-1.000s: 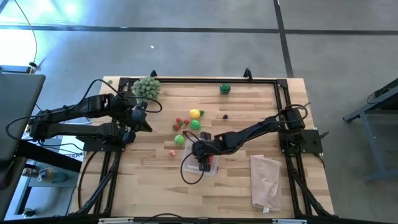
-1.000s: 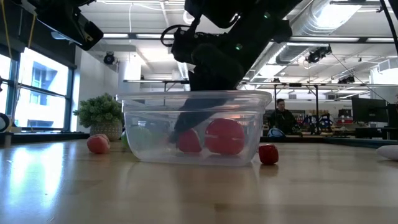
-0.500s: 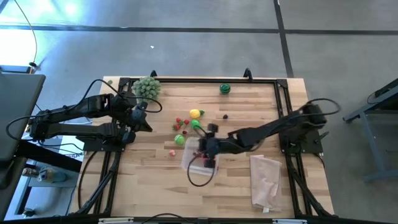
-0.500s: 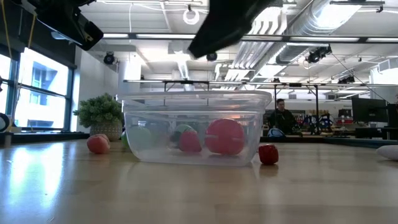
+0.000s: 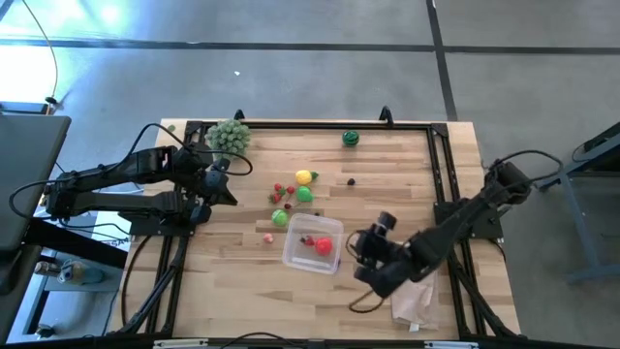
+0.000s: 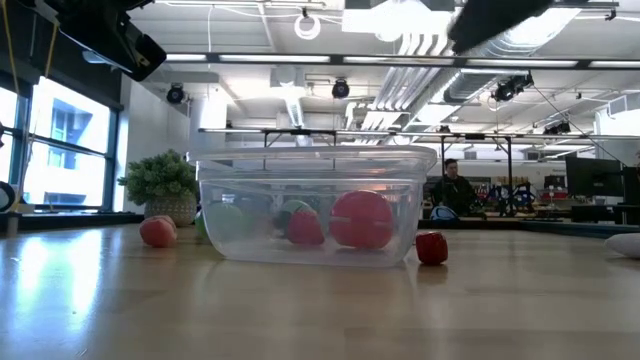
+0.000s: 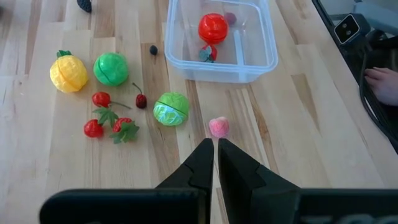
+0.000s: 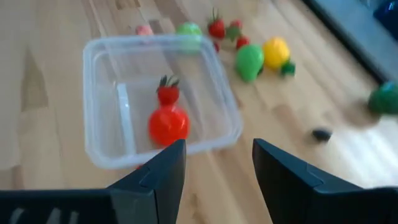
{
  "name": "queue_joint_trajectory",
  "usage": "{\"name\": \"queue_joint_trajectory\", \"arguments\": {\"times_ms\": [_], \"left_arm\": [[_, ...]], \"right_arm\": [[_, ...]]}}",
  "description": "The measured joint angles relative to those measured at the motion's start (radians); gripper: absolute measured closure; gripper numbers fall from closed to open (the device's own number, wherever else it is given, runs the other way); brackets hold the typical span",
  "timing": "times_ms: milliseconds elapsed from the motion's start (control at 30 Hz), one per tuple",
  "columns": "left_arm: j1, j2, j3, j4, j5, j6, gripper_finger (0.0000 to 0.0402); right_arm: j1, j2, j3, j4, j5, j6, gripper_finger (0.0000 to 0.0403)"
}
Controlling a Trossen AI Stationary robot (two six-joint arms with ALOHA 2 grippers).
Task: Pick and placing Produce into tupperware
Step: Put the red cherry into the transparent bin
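The clear tupperware (image 5: 312,243) stands on the table at the middle near side and holds a red tomato (image 8: 168,125) and a small strawberry (image 8: 166,93). More produce lies beyond it: a yellow fruit (image 5: 304,176), two green ones (image 5: 304,194) (image 5: 280,217), small red pieces (image 5: 280,191) and a pink piece (image 5: 268,237). A striped dark green ball (image 5: 350,139) sits at the far edge. My right gripper (image 8: 217,149) hangs open and empty, raised to the right of the tupperware (image 8: 158,102). My left gripper (image 7: 214,144) is shut and hovers at the left, short of the pink piece (image 7: 218,127).
A grey-green bushy ball (image 5: 229,136) stands at the far left corner. A pale bag (image 5: 415,281) lies near the right front. A small dark bit (image 5: 351,180) lies on the wood. In the low view a red piece (image 6: 431,247) lies beside the tupperware (image 6: 315,205).
My right gripper has risen out of the tupperware and swung toward the table's right and near edges, rolling as it went; its fingers stay the same width apart. The tomato and strawberry stay in the tupperware.
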State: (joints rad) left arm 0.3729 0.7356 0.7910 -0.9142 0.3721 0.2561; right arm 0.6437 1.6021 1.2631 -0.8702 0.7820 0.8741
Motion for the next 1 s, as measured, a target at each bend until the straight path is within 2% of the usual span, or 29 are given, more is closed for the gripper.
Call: {"name": "queue_joint_trajectory", "arguments": {"times_ms": [200, 333, 467, 600, 733, 867, 1000], "left_arm": [[0.000, 0.000, 0.000, 0.000, 0.000, 0.000, 0.0387], [0.000, 0.000, 0.000, 0.000, 0.000, 0.000, 0.0387], [0.000, 0.000, 0.000, 0.000, 0.000, 0.000, 0.0387], [0.000, 0.000, 0.000, 0.000, 0.000, 0.000, 0.0387], [0.000, 0.000, 0.000, 0.000, 0.000, 0.000, 0.0387], [0.000, 0.000, 0.000, 0.000, 0.000, 0.000, 0.0387], [0.000, 0.000, 0.000, 0.000, 0.000, 0.000, 0.0387]], "right_arm": [[0.050, 0.001, -0.141, 0.118, -0.018, 0.165, 0.0224], [0.052, 0.001, -0.274, 0.333, -0.070, 0.186, 0.0224], [0.051, 0.001, -0.427, 0.671, -0.115, 0.086, 0.0224], [0.051, 0.002, -0.538, 0.898, -0.164, 0.015, 0.0224], [0.051, 0.002, -0.592, 0.932, -0.190, -0.024, 0.0224], [0.051, 0.026, -0.608, 0.935, -0.194, -0.207, 0.0224], [0.038, 0.093, -0.608, 1.013, -0.197, -0.308, 0.0224]]}}
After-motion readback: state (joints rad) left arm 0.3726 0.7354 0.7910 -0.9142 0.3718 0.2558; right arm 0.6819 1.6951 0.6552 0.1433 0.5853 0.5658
